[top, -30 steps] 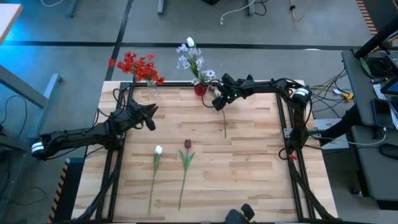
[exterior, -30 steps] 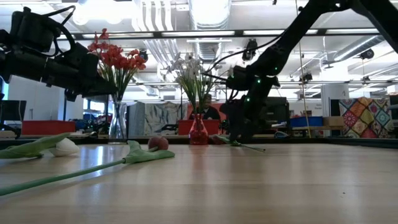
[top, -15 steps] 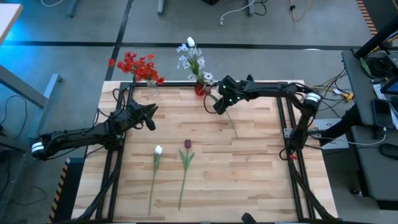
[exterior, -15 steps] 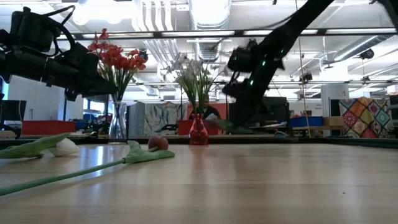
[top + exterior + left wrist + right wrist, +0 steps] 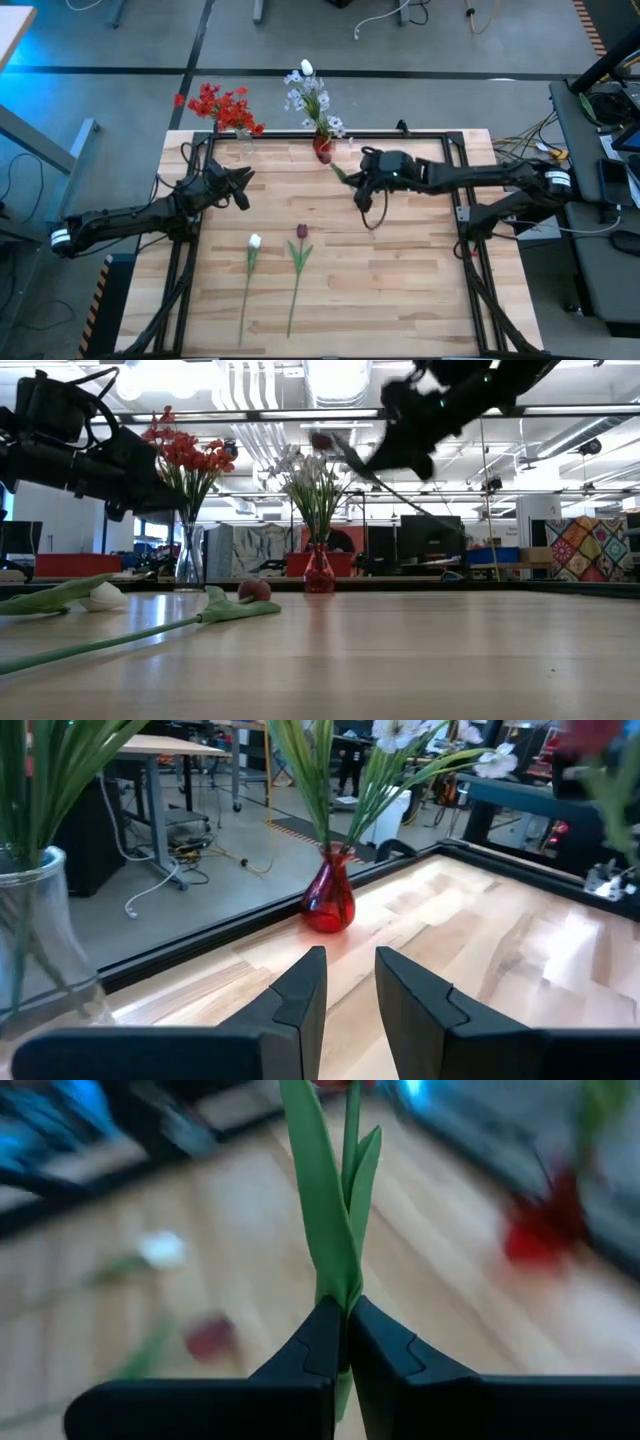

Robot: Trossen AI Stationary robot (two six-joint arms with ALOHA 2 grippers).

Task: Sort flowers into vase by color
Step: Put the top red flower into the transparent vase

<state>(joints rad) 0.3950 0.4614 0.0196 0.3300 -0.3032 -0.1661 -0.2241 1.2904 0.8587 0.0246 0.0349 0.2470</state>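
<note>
Your right hand pinches a flower stem, lifted off the surface. Its bloom points to ten o'clock, toward the red vase.

You look straight down on the table. The low camera looks level across it. Both show the red vase.

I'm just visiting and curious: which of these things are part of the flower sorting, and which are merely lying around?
Part of the job:
- flower gripped by the right gripper
- white tulip and dark red tulip on the table
- clear vase of red flowers
- red vase of white sprays

Just around:
- patterned quilt
- floor cables
</note>
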